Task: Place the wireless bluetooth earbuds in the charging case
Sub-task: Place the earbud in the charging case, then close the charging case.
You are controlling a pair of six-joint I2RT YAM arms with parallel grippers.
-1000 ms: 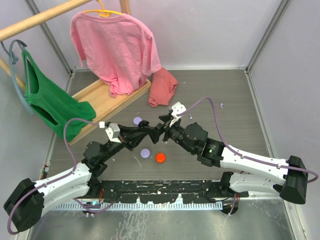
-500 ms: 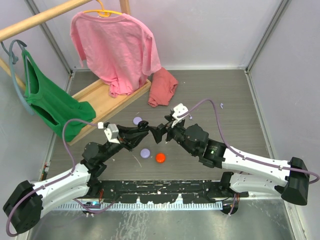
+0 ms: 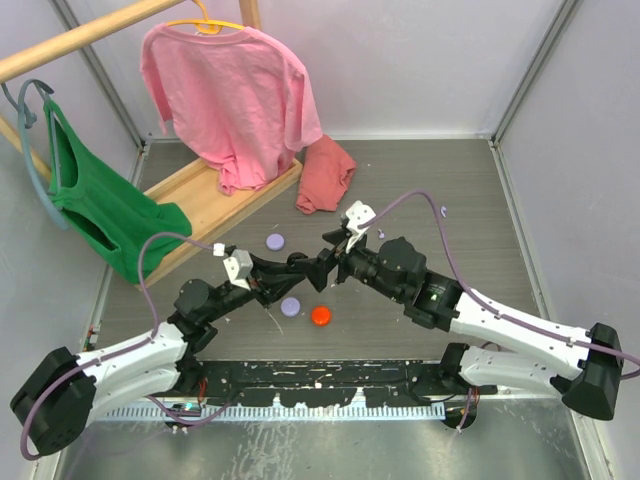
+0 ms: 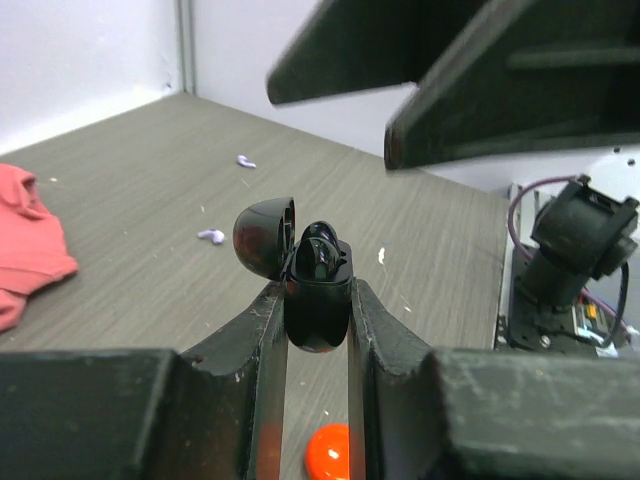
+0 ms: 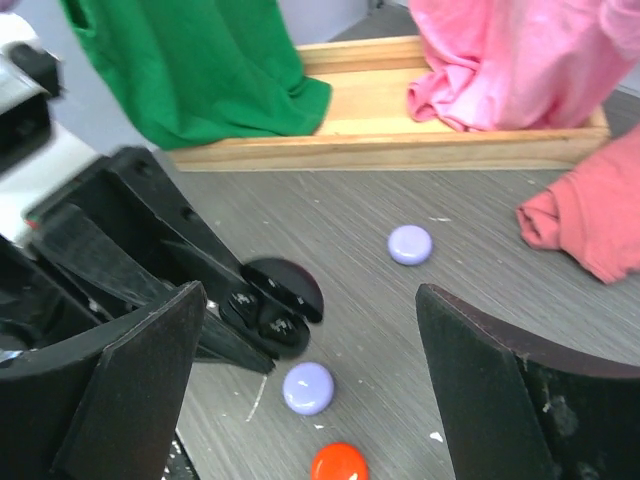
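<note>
My left gripper (image 4: 317,295) is shut on a black charging case (image 4: 318,300) and holds it above the table with its lid (image 4: 263,236) swung open. No earbuds sit in the case's wells. My right gripper (image 5: 310,295) hangs just over the case, open wide, with nothing between its fingers (image 5: 140,380). From above, the two grippers meet at the table's middle, around the case (image 3: 301,266). Two tiny lavender earbuds (image 4: 211,236) lie loose on the table farther off.
Two lavender pucks (image 3: 275,241) (image 3: 291,307) and an orange-red puck (image 3: 321,316) lie below and beside the case. A crumpled red cloth (image 3: 326,176) and a wooden rack base (image 3: 210,200) with pink (image 3: 235,100) and green (image 3: 100,210) shirts fill the back left.
The right gripper's jaws have spread wider and are now closer to the case. The left gripper has shifted a little right, still holding the case.
</note>
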